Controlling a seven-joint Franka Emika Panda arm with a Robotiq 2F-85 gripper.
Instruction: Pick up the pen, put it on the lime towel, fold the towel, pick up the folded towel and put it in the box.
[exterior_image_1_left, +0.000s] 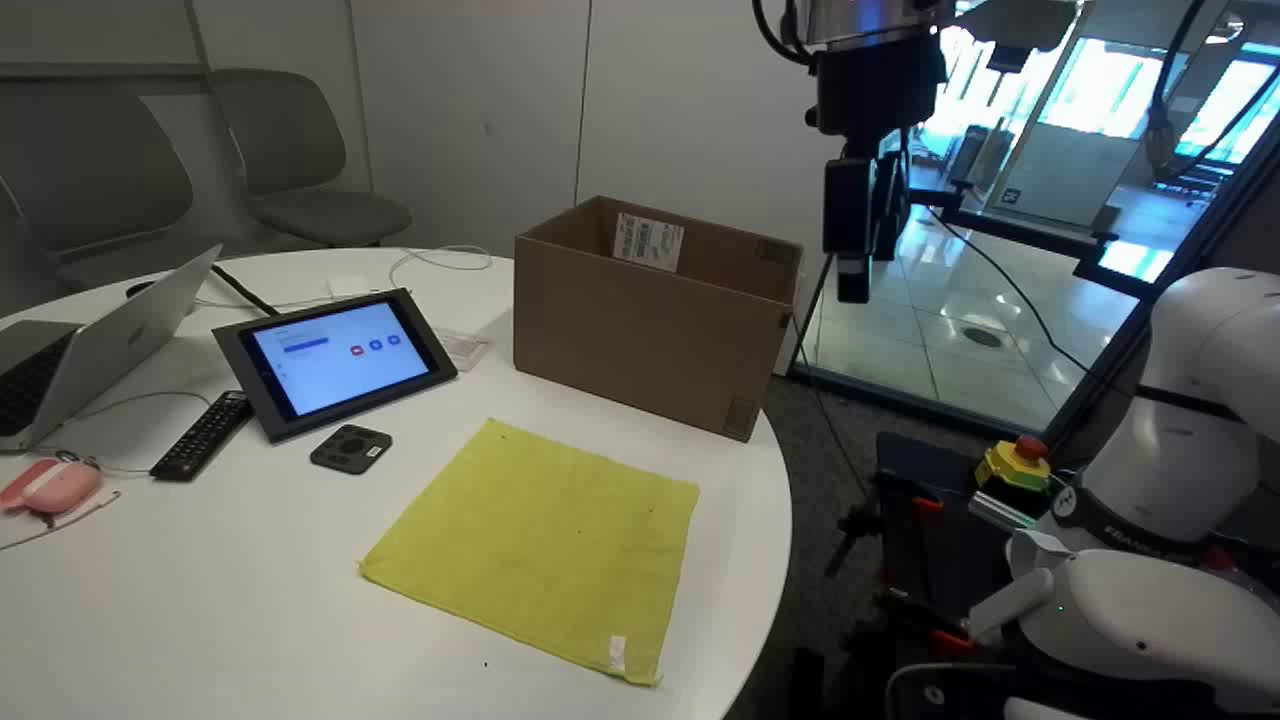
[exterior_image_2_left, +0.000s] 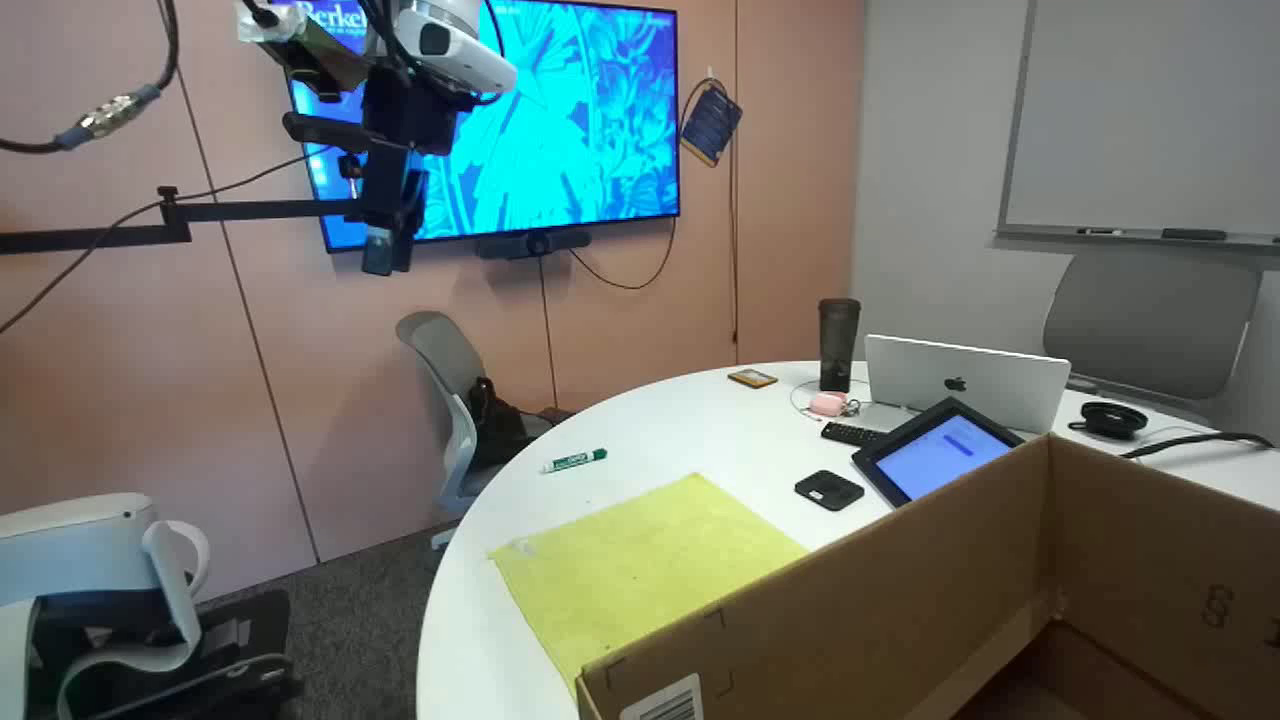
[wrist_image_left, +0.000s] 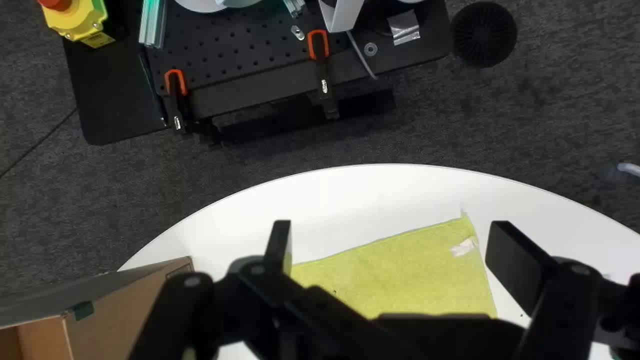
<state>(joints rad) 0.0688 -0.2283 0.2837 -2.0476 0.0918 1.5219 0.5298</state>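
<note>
The gripper (wrist_image_left: 392, 255) hangs high, jaws wide apart and empty. In an exterior view, past the lime towel (exterior_image_2_left: 650, 570), the green-capped marker pen (exterior_image_2_left: 574, 460) lies on the white table (exterior_image_2_left: 700, 430); pinching low, square across its middle, should hold it steadiest.

Well below the fingers (wrist_image_left: 515, 265), the yellow-green towel (exterior_image_1_left: 550, 545) lies spread flat; the open-topped brown box (exterior_image_1_left: 645, 340) stands to one side of them, the green-and-white pen (exterior_image_2_left: 574, 461) lies to the other.
</note>
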